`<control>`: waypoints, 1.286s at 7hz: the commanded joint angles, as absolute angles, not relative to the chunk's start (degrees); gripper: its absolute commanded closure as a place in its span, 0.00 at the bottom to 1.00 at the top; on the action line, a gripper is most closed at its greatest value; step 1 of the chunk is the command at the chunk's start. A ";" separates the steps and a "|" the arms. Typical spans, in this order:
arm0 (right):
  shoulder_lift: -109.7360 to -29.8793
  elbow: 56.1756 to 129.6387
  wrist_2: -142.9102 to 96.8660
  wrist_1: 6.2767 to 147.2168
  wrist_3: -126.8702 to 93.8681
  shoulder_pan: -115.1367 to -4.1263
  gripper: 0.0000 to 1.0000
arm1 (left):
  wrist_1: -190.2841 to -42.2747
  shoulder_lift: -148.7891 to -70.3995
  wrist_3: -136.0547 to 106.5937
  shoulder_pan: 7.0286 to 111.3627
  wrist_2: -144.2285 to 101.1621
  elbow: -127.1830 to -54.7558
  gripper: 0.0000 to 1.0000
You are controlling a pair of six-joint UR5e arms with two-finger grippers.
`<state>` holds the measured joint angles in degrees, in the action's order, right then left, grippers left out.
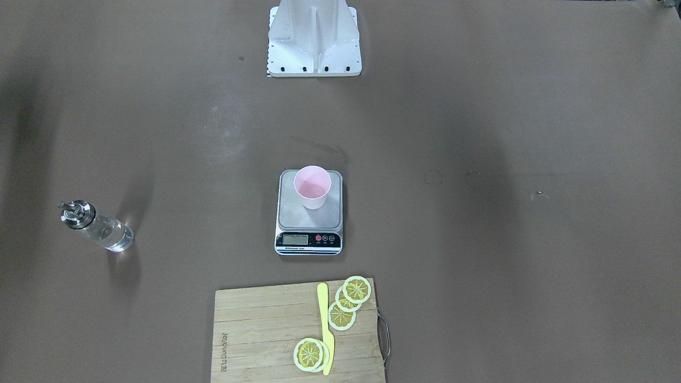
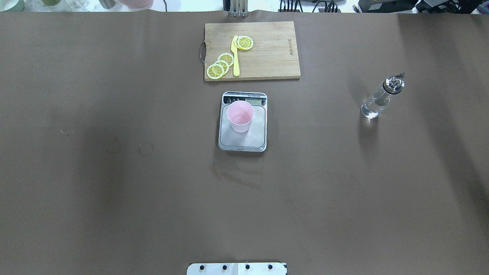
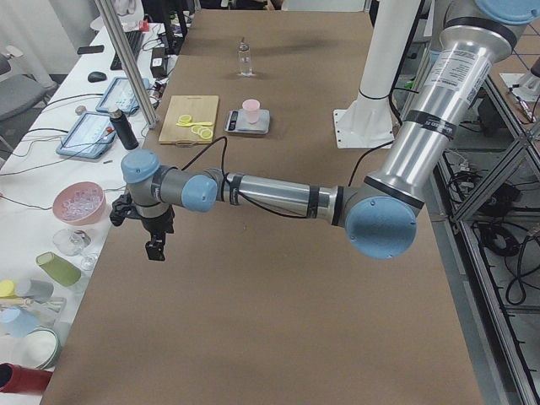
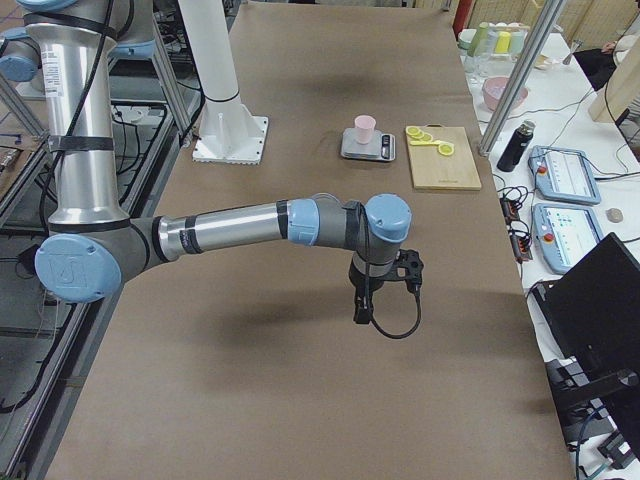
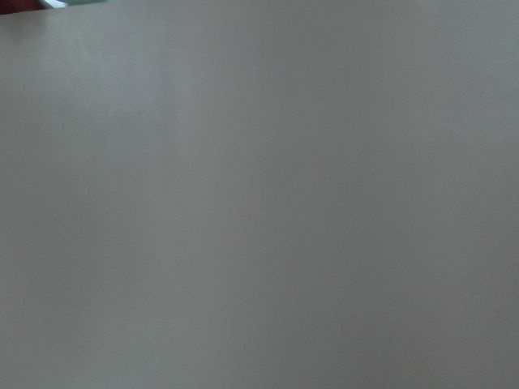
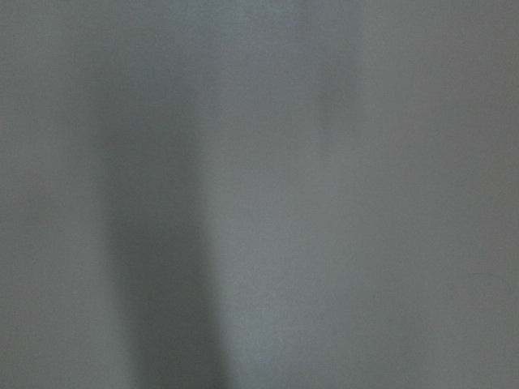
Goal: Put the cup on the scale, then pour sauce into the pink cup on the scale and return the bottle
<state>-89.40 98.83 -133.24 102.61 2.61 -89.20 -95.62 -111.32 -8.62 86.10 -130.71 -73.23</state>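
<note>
The pale pink cup (image 1: 312, 186) (image 2: 240, 116) stands upright on the grey platform of the scale (image 1: 298, 215) (image 2: 253, 138) at the table's middle. The clear glass bottle (image 1: 98, 227) (image 2: 380, 98) with its metal spout stands alone on the robot's right side, with clear sauce (image 2: 371, 108) inside. My left gripper (image 3: 154, 249) hangs over bare table far from the scale, and so does my right gripper (image 4: 362, 312). Both show only in the side views, so I cannot tell whether they are open or shut. The wrist views show only blurred table surface.
A wooden cutting board (image 1: 266, 330) (image 2: 271, 49) with lemon slices (image 1: 341, 315) and a yellow knife (image 1: 325, 330) lies beyond the scale. The robot's white base (image 1: 314, 40) stands at the near edge. Side benches (image 3: 76, 143) hold bowls, cups and tablets.
</note>
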 commanded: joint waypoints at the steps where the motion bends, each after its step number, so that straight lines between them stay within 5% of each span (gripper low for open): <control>1: -91.40 93.63 -133.51 91.89 2.55 -90.09 0.00 | -95.89 -104.71 -5.98 90.51 -133.59 -74.70 0.01; 4: -90.97 93.52 -133.59 91.85 1.85 -90.44 0.00 | -112.72 -95.02 -6.59 90.44 -133.51 -75.50 0.01; 9: -91.14 94.39 -133.68 91.85 1.85 -90.70 0.00 | -107.53 -95.10 -6.77 90.35 -133.50 -78.02 0.01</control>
<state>-91.07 94.16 -133.74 91.85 1.85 -90.71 -110.71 -95.15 -6.76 90.35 -133.39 -76.17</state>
